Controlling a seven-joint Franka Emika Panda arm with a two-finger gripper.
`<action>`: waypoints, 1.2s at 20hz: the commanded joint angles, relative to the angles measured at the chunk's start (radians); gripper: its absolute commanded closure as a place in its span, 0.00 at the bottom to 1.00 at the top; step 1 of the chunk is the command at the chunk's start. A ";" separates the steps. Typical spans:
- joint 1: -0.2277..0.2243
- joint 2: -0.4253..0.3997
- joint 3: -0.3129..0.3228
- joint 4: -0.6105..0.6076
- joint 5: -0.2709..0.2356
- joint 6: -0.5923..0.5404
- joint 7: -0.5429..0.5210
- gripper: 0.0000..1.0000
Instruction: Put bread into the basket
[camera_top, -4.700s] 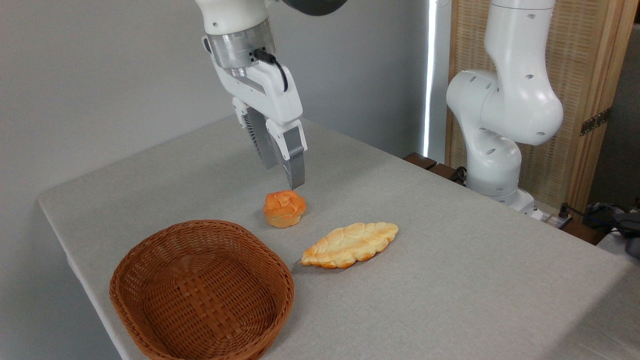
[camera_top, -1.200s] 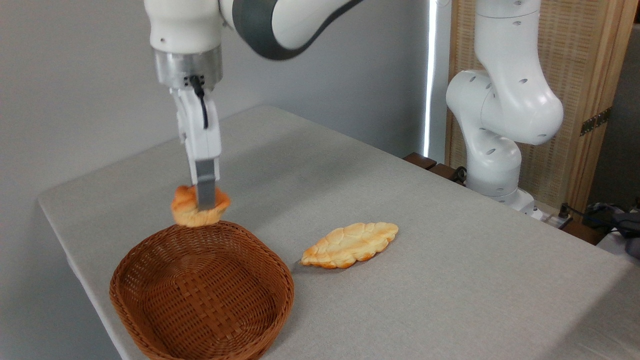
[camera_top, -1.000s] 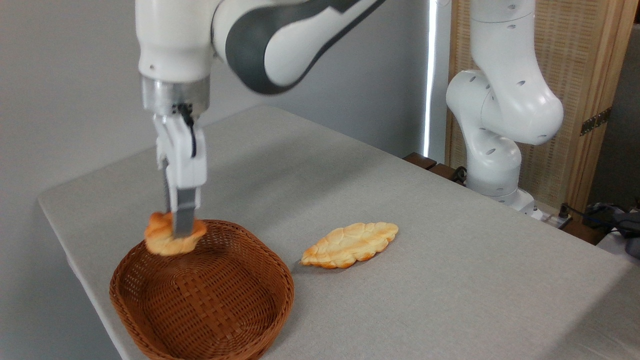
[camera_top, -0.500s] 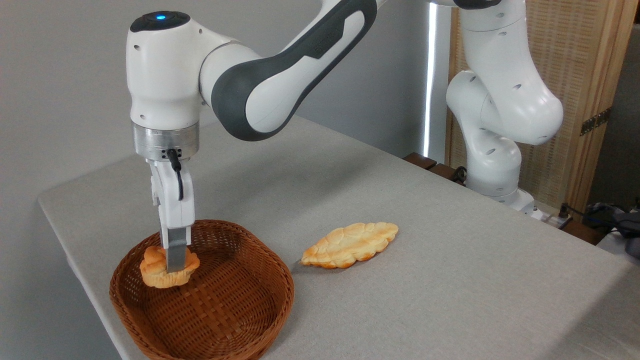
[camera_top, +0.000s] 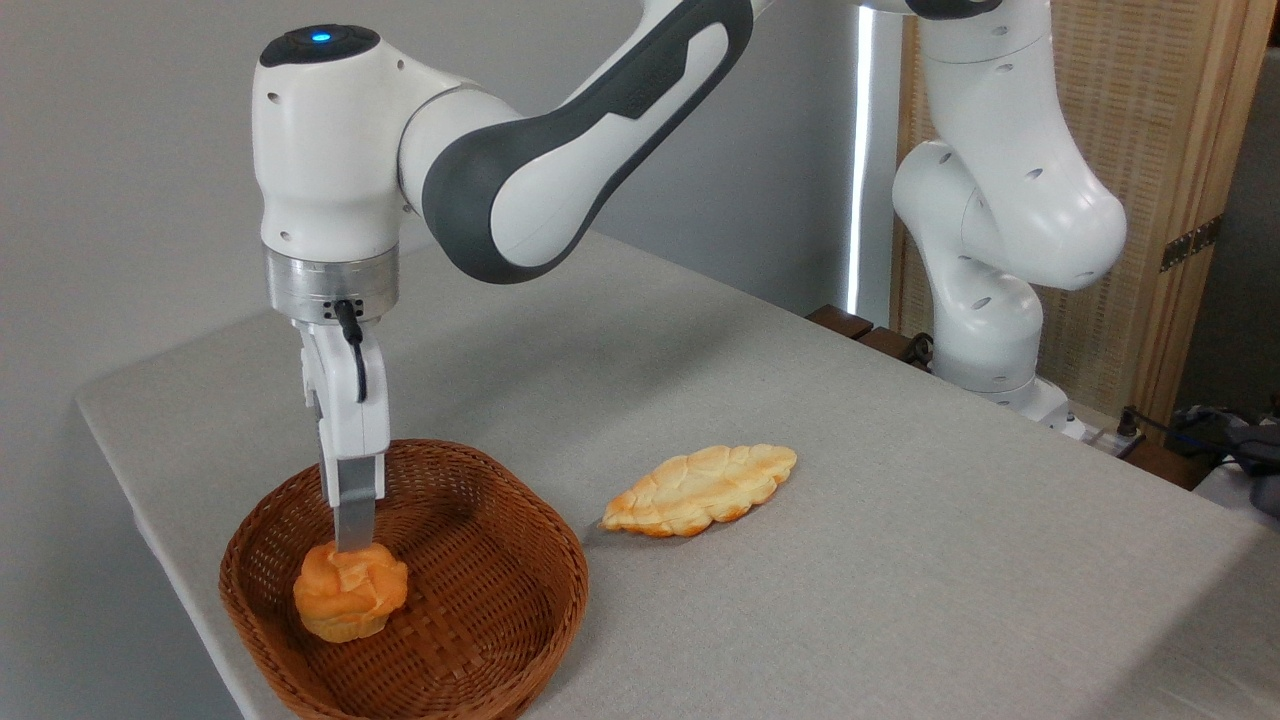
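1. I only have one camera to look through, so all of this comes from that one view.
2. The bread (camera_top: 350, 604) is the small round orange bun with a lumpy top. It sits on the floor of the basket (camera_top: 520, 560), toward the left side.
3. The basket is brown and woven, with low sides. It rests on the counter (camera_top: 900, 560) near the front left corner.
4. My tool (camera_top: 350, 535) hangs straight down over the bun. Its tips are right at the top of the bun. I see it from the side, so one finger hides the other. I cannot tell if the fingers are apart or squeezed together, or if they have let go of the bun.
5. The bun looks like it is resting on the basket floor by itself, so I think the job is almost done. What is left, I think, is to make sure the fingers are off it and lift the tool straight up.
6. I think the bun is light and soft, a bit squishy. A hard squeeze could dent it. If I had to grab it again, I would pinch it gently on its two round sides, just under the lumpy top.
7. A longer, flat, pale bread (camera_top: 700, 490) lies on the counter to the right of the basket. Nothing touches it.
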 joint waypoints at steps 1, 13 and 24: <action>-0.003 -0.006 -0.003 0.009 0.013 -0.007 -0.015 0.00; 0.003 -0.149 0.011 0.009 0.011 -0.244 -0.093 0.00; 0.043 -0.249 -0.003 0.017 0.093 -0.493 -0.265 0.00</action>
